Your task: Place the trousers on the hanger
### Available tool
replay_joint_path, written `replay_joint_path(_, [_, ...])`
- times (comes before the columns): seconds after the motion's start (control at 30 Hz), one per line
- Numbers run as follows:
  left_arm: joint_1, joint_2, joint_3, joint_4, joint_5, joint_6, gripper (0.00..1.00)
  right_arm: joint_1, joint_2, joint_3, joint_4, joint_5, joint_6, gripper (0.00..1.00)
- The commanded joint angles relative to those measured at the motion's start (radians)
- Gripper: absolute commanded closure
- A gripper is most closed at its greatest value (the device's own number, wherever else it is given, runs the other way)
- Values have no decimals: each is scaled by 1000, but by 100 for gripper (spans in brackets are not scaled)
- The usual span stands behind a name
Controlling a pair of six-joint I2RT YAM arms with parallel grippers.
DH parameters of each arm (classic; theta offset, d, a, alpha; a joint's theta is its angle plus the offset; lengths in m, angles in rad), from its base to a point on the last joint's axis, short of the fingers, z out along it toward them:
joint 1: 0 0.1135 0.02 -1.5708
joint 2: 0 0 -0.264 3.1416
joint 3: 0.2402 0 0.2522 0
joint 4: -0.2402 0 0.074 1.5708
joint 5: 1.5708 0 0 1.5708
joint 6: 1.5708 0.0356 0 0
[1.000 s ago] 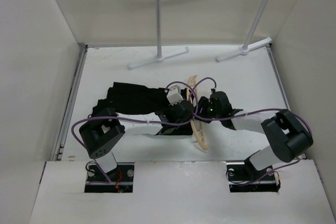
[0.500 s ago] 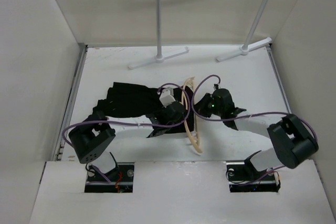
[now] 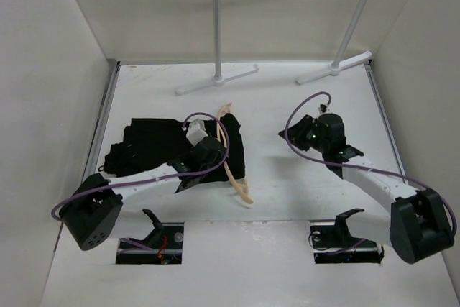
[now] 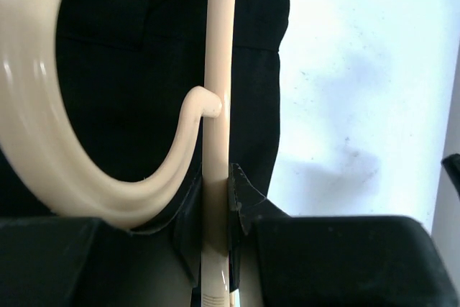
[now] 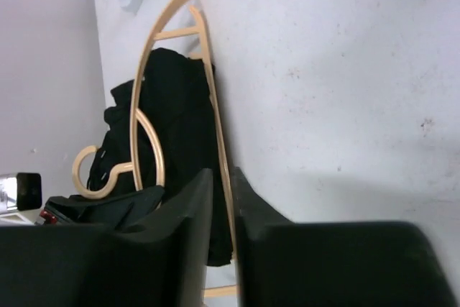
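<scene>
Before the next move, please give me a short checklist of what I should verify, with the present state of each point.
1. Left end effector clamped on the bar of the hanger: ok.
2. Right end effector shut, empty, apart from the hanger: ok.
3. Trousers draped over the bar: cannot tell; the cloth lies beneath it.
4. Rail stand upright at the far side: ok.

Top view: hanger (image 3: 237,183) hook and mid-bar are hidden under the left gripper (image 3: 210,153). Rail stand (image 3: 217,26) is clipped by the top edge.
Left wrist: hanger curves and trousers (image 4: 129,91) run off-frame.
Right wrist: the hanger's near end is masked by the right gripper (image 5: 221,185).
</scene>
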Motion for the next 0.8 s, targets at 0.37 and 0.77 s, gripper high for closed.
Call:
replay_joint_path(0.37, [-32, 7, 0, -34, -1, 19, 98, 343, 465, 274, 46, -46, -94, 36])
replay_joint_path(0.77, [-38, 1, -9, -39, -7, 18, 98, 362, 542, 296, 66, -14, -84, 88])
